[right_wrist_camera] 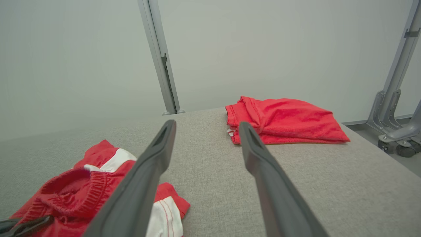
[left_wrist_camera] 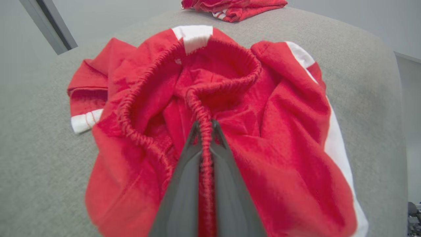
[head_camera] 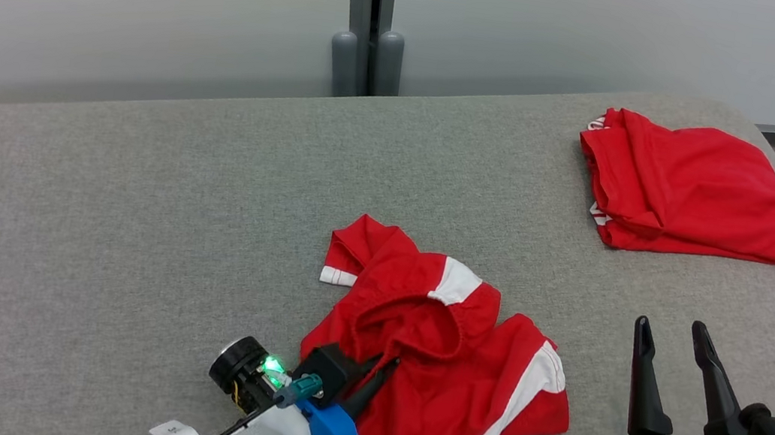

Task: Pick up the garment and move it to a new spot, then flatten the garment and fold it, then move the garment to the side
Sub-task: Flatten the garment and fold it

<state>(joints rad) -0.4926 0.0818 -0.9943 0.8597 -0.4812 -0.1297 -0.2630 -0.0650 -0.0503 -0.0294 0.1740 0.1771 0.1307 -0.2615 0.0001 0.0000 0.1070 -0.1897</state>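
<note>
- The red shorts [head_camera: 441,377] lie crumpled at lower centre of the head view, on the grey table [head_camera: 130,212]. The white side stripes are twisted and one leg is flung toward the upper left of the heap.
- My left claw [left_wrist_camera: 205,131] is clamped on the elastic waistband [left_wrist_camera: 204,108]. In the left wrist view the gathered band runs straight down between the two dark fingers, which are pressed together on it.
- I reckon the waistband is the sensible hold. It is the thickest, firmest edge, so the cloth should hang from it rather than slip out.
- The grip is a side-on pinch low to the table, with the claw coming in from the bottom edge of the head view. The cloth looks barely raised, if at all, so I judge the lift not yet begun.
- My right claw [head_camera: 672,326] is at lower right of the head view, fingers wide apart and holding nothing, clear of the shorts. It seems parked ready for the flattening.
- A folded red garment [head_camera: 687,188] sits at the upper right, well apart from the heap. It appears finished and set aside.
- Bare table at centre and left leaves room for a new spot.
- Risk: a single-point grip may let the shorts swing and bunch.
</note>
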